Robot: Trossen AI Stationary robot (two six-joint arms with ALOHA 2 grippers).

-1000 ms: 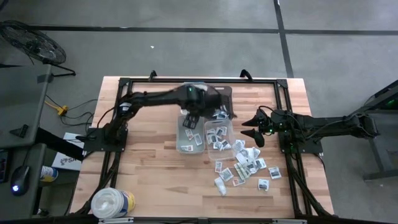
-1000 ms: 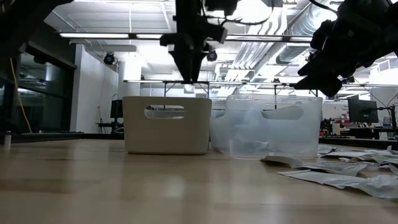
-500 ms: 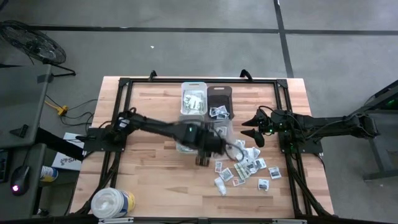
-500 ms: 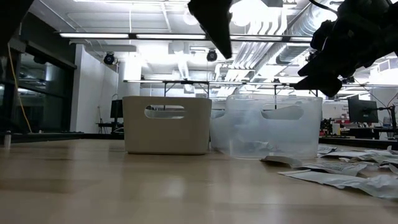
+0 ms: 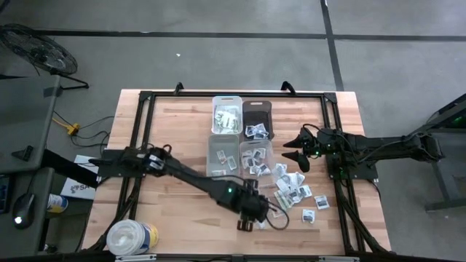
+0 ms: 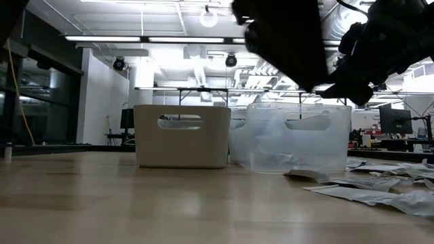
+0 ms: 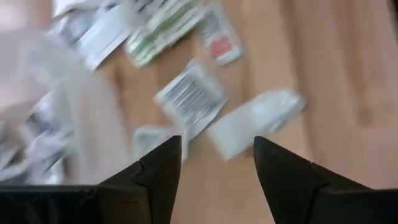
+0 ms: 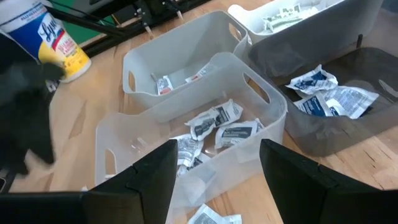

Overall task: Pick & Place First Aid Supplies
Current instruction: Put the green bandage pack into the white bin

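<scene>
Four small rectangular plastic bins (image 5: pixel 240 138) sit two by two at the middle of the wooden tabletop (image 5: pixel 175 218) toward its far edge — small flat paper packets (image 5: pixel 295 193) lie scattered just right of and before them, others inside — with the big white round tub (image 5: pixel 129 237) at the near left corner.

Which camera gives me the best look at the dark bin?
The right wrist view: the dark bin fills its side, with packets inside. The high view shows it small, at the far row's right. The low and left wrist views don't show it.
</scene>
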